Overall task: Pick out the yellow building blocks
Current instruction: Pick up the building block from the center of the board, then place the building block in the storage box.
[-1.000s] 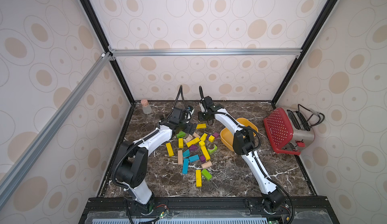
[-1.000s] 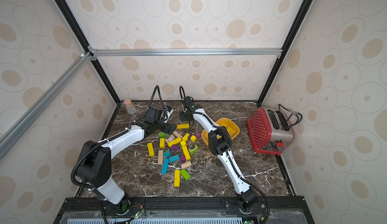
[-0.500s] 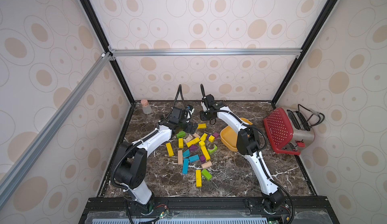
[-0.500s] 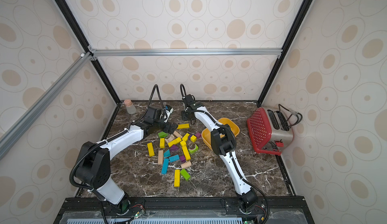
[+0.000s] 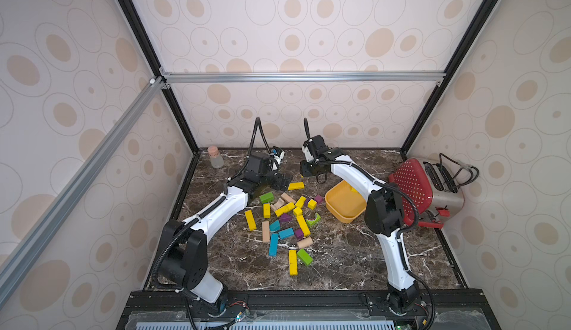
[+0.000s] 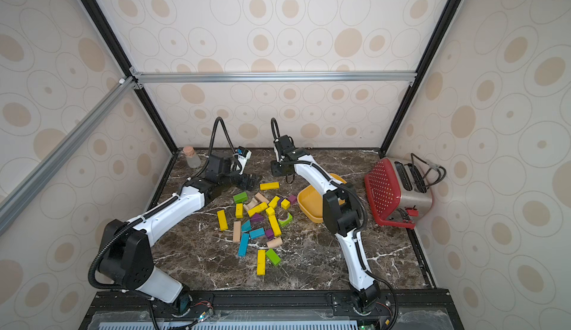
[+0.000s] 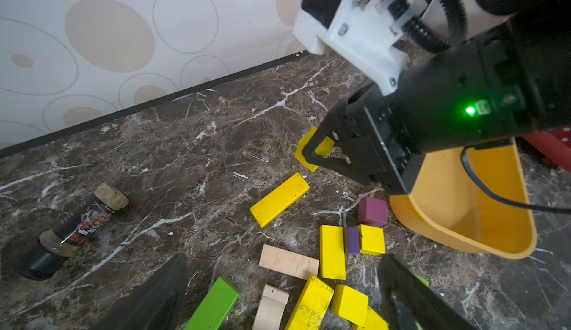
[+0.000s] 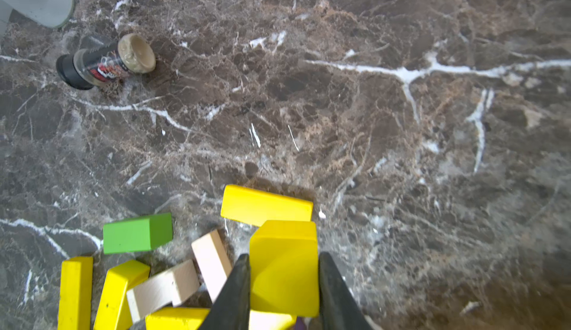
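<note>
On wrist views alone, right claw (image 8: 284, 255) grips yellow block (image 8: 284, 276); left claw (image 7: 284, 260) wide.

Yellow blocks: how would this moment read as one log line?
right gripper: shut on yellow block, off table | left gripper: open, near yellow bar

Yellow building blocks (image 5: 295, 185) look matt painted wood, the bowl (image 5: 341, 205) smooth plastic
</note>
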Action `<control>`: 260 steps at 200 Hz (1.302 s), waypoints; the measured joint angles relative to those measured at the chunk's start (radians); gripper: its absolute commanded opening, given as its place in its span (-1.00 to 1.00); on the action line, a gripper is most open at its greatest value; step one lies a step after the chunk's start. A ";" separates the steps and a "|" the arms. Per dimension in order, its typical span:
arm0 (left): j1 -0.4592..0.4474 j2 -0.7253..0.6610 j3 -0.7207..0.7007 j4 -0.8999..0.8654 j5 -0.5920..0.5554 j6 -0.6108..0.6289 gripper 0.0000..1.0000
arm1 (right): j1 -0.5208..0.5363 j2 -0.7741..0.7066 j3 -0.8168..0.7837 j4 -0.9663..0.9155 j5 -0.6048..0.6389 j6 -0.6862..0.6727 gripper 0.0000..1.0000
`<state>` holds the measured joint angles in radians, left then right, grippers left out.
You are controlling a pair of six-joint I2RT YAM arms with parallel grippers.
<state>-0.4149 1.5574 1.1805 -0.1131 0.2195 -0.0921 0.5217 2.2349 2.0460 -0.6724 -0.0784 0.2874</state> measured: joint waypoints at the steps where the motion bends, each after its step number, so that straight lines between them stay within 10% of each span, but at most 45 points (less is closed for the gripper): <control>1: 0.000 0.000 0.000 0.000 0.000 -0.001 0.86 | 0.000 -0.002 -0.003 0.000 0.000 0.000 -0.71; 260: -0.224 0.237 0.148 0.105 0.085 -0.144 0.79 | -0.227 -0.733 -0.926 0.168 -0.039 0.097 -0.72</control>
<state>-0.6384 1.7939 1.3289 -0.0082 0.3046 -0.2359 0.2951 1.5017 1.1198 -0.5045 -0.1177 0.3840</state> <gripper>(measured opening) 0.896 0.321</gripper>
